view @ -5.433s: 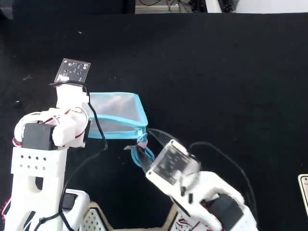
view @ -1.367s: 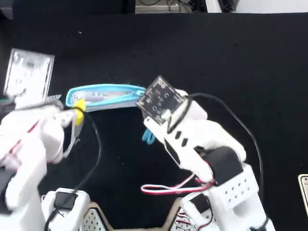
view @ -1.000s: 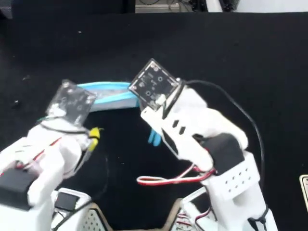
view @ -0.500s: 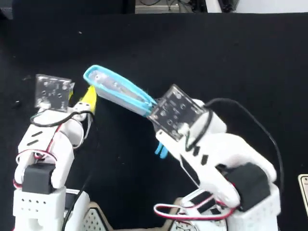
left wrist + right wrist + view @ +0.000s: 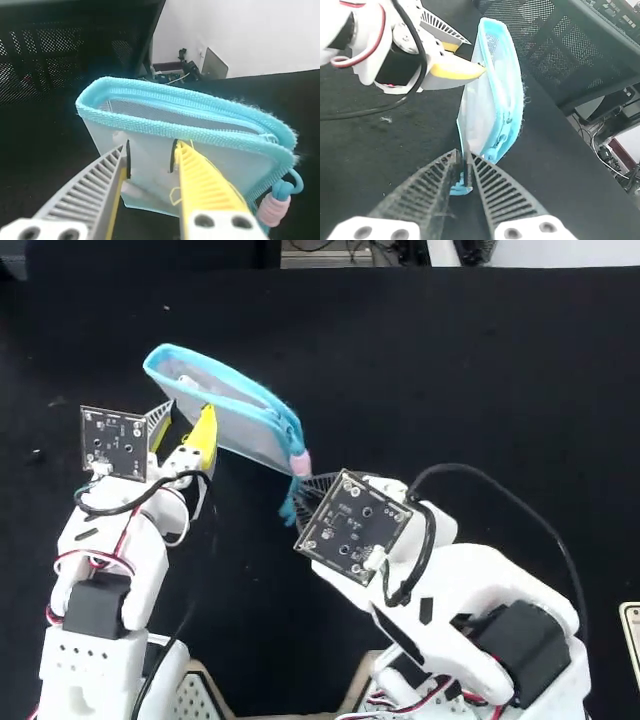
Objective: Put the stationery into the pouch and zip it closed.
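Right hand (image 5: 465,167) was clamped on the blue loop of the pink zip pull (image 5: 300,462) at the end of the pouch. The pouch was held up off the table (image 5: 450,370). In the high view it slanted away from that hand toward 10 o'clock. The left hand (image 5: 150,157) sat at the pouch's 7 o'clock side. Its grey and yellow tips were part open, holding the pouch's wall between them. Pale shapes showed through that wall, but I could not tell whether they were the stationery.

The step in hand looked like the zipping, with loading seemingly done. The teal bands stood apart along the top edge, with the mouth still open. The next move would likely call for the left hand to keep its hold as an anchor. The other hand would then have to draw the pull along the edge, keeping the fabric taut so the slider did not bunch it.
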Available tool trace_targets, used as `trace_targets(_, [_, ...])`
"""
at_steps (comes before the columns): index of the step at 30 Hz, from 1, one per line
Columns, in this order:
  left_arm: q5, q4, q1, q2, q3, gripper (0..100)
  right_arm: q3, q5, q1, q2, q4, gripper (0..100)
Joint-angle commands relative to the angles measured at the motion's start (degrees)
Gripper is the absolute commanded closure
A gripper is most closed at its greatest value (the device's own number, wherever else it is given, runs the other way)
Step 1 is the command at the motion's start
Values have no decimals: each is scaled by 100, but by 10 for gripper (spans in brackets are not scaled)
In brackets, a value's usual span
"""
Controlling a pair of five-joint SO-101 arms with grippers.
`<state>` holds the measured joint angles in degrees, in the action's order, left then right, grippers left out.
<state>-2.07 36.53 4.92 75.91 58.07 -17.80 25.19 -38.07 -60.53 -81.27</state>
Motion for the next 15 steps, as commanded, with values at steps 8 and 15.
trace_targets(8, [44, -79, 75, 105, -31, 841, -1490, -800, 404, -1657, 273, 906])
trace_targets(15, [44, -79, 110, 105, -22, 841, -4338, -1327, 413, -3547, 2075, 819])
